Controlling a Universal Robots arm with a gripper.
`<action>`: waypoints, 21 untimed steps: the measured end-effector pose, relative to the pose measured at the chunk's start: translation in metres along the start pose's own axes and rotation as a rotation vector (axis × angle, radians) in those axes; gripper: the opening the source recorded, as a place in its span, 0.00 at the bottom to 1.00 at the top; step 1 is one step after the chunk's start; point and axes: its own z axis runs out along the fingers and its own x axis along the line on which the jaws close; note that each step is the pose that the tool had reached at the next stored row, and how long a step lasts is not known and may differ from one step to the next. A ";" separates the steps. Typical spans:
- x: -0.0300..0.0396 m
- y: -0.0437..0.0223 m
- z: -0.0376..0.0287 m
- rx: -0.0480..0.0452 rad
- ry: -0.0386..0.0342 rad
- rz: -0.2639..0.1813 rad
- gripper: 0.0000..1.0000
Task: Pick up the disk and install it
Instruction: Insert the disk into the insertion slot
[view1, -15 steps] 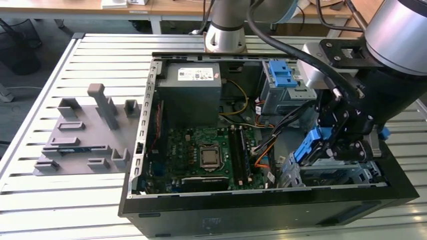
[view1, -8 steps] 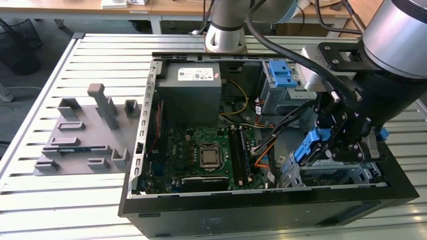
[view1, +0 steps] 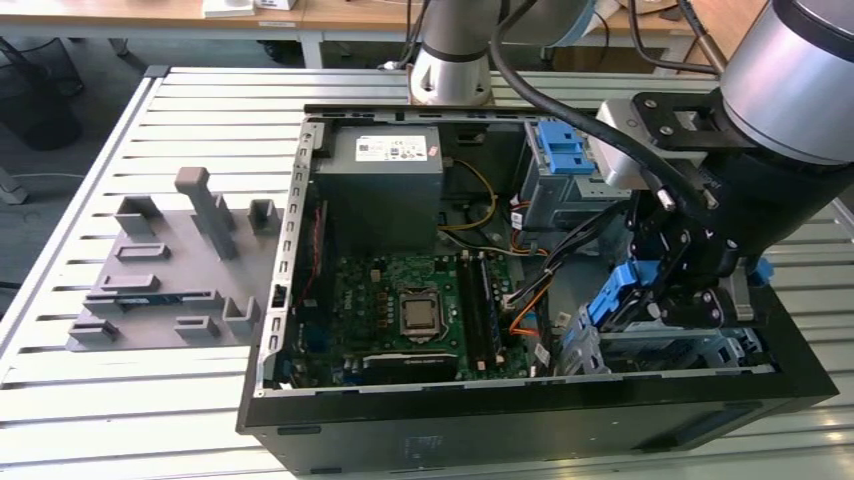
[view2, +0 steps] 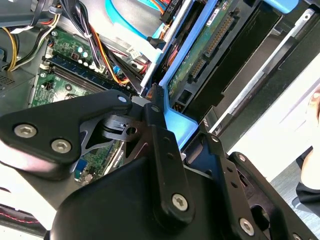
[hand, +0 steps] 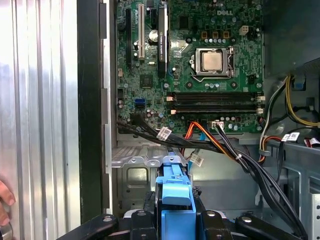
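In the lower right of the exterior view, inside the open computer case (view1: 441, 425), I hang over the metal drive cage (view1: 687, 348), with the disk (view1: 622, 295) tilted above it and not yet seated. My gripper (hand: 175, 220) is pinched on the disk's blue rail. I judge this tilt could jam a rail on the cage edge, or the loose cables (hand: 220, 145) just beside could get trapped underneath.

The computer case (view1: 534, 425) lies on the worktop (view1: 80, 400). In it sit the motherboard (view1: 387, 290) and, at the exterior view's right, my pincer (hand: 175, 215) gripping the disk (view2: 197, 60).
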 end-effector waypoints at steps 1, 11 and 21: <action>0.0000 0.0000 0.0005 0.0000 0.0000 0.000 0.36; 0.0001 0.0000 0.0036 0.0000 0.0000 0.000 0.36; 0.0001 0.0000 0.0040 0.0000 0.0000 0.000 0.36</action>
